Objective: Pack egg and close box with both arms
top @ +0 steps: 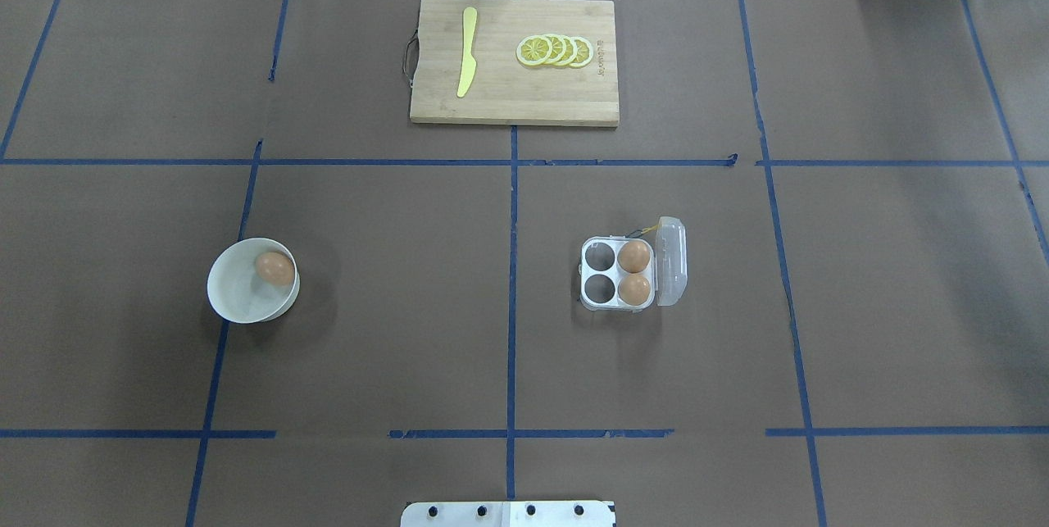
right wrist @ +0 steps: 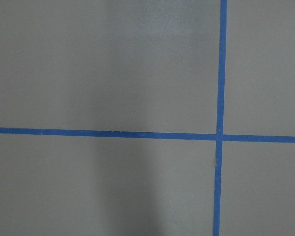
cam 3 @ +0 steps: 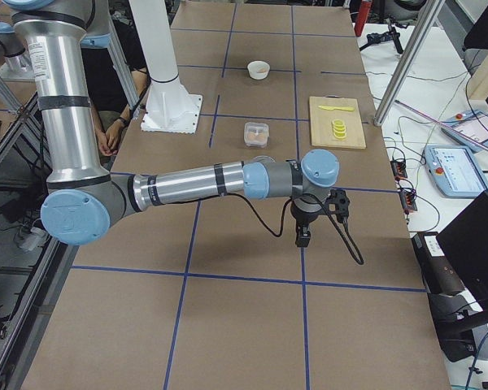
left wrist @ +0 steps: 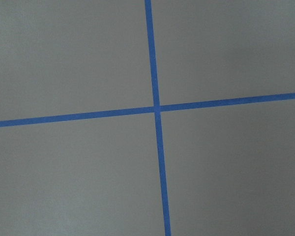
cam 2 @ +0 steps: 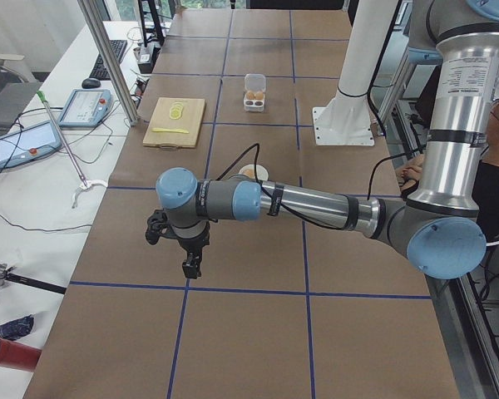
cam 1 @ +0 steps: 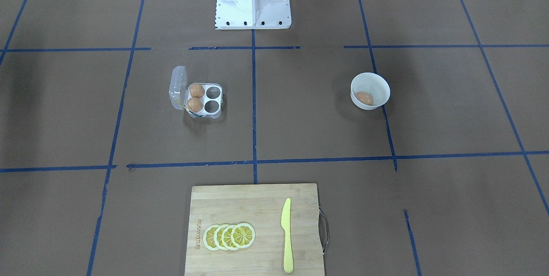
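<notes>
overhead exterior: egg (top: 274, 268) in bowl (top: 238, 302); box (top: 616, 273) open, half full.
my left gripper (cam 2: 189, 268): over table (cam 2: 249, 332), spread i cannot tell.
my right gripper (cam 3: 302, 238): likewise cannot tell.

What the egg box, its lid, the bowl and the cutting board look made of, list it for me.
Box: probably clear plastic, going by the smooth moulded cups.
Lid: clear plastic, see-through with pale edges.
Bowl: smooth and white; ceramic or plastic, cannot tell.
Cutting board: pale wood, likely bamboo, with a striped grain and matte finish.
</notes>
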Action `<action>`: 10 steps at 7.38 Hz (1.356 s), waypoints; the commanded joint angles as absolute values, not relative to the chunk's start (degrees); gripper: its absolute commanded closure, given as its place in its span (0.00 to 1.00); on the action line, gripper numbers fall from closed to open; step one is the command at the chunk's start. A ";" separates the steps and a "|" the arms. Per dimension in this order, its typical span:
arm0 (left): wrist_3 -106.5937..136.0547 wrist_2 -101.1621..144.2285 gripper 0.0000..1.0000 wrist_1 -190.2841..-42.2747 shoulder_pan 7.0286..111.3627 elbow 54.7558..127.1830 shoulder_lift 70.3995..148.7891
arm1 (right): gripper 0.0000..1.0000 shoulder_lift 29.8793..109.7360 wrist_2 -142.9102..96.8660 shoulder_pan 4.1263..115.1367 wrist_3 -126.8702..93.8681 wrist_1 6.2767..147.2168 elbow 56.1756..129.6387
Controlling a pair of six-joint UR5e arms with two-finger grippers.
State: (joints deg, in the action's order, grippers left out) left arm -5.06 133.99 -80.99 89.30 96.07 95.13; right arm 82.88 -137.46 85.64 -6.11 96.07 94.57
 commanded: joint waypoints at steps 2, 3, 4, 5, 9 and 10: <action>-5.19 133.95 0.00 -81.39 89.21 98.07 95.44 | 0.00 82.79 -137.37 84.82 -5.98 96.06 94.48; -5.10 133.68 0.00 -81.39 89.21 98.00 95.45 | 0.00 82.79 -137.37 84.73 -5.80 96.06 94.40; -4.40 134.46 0.00 -81.04 88.95 100.96 95.80 | 0.00 82.79 -137.55 84.73 -5.80 96.06 94.57; -4.57 134.21 0.00 -81.64 88.60 100.99 95.89 | 0.00 82.79 -137.55 84.73 -5.71 96.06 94.57; -3.96 134.56 0.00 -101.91 87.10 96.97 90.45 | 0.00 82.18 -136.85 83.06 -6.06 95.98 94.48; -0.82 134.91 0.00 -103.08 86.93 95.99 90.44 | 0.00 82.09 -136.50 83.06 -6.06 95.98 94.66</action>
State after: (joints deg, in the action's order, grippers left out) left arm -3.38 134.60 -99.78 87.09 97.78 91.19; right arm 82.23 -136.92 83.14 -6.04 95.98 94.56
